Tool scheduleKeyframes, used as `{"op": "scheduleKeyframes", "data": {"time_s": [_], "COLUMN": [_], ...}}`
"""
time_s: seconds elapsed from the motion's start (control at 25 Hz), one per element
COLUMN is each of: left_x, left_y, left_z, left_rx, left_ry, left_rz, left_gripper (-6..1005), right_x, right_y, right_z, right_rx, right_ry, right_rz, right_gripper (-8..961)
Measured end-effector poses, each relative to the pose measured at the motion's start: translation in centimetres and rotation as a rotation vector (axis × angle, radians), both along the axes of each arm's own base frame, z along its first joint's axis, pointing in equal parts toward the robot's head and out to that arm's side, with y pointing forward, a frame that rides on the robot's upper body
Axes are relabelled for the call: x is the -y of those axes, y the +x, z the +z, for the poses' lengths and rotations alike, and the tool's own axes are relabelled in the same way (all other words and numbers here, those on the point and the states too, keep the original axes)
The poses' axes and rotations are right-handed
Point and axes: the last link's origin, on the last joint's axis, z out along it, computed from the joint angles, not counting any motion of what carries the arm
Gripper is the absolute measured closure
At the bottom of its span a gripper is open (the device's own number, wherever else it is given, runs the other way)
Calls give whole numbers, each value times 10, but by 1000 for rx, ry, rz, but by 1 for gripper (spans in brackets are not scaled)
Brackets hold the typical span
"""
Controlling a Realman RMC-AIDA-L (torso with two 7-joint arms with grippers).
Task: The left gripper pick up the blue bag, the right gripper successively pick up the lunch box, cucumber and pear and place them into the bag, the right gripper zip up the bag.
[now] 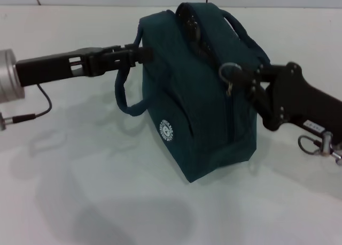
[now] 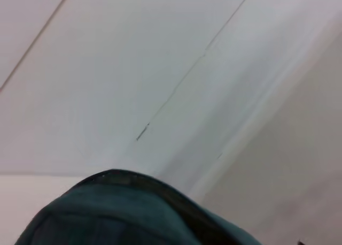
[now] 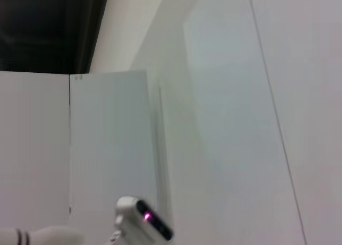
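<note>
The blue bag (image 1: 203, 106), dark teal with a white round logo, hangs tilted above the white table. My left gripper (image 1: 140, 55) comes in from the left and is open at one loop handle at the bag's upper left. My right gripper (image 1: 247, 79) is at the bag's upper right, shut at the zipper's silver ring pull (image 1: 228, 71). The zipper line below the pull looks closed, and a dark gap (image 1: 189, 21) shows at the top. In the left wrist view only a hump of the bag (image 2: 123, 213) shows. The lunch box, cucumber and pear are hidden.
The white table (image 1: 80, 191) lies under the bag, with the bag's shadow on it. A black cable (image 1: 43, 108) hangs by the left arm. A metal ring (image 1: 310, 144) dangles under the right arm. The right wrist view shows walls and a small white device (image 3: 144, 223).
</note>
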Motion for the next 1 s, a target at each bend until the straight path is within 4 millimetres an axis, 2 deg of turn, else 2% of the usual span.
{"op": "scheduleKeyframes", "data": {"time_s": [0.08,0.28,0.64,1.0], "left_x": [5,13,35,63], "left_y": [-4,-11,-32,-63], "left_z": [-1,-4,-1,-8], "left_rx": [24,53,74,51], "left_ry": [26,60,191,330], "left_rz": [-7,-35,-39,-5], "left_gripper": [193,201,206,207], "right_x": [-6,-21,-38,-50], "right_y": [-4,-20,-60,-70], "right_z": [1,0,-22,-27], "right_rx": [-7,-3,99,145], "right_ry": [11,13,-39,-19], "right_rz": [-5,19,141,144], "right_gripper": [926,925,923,921]}}
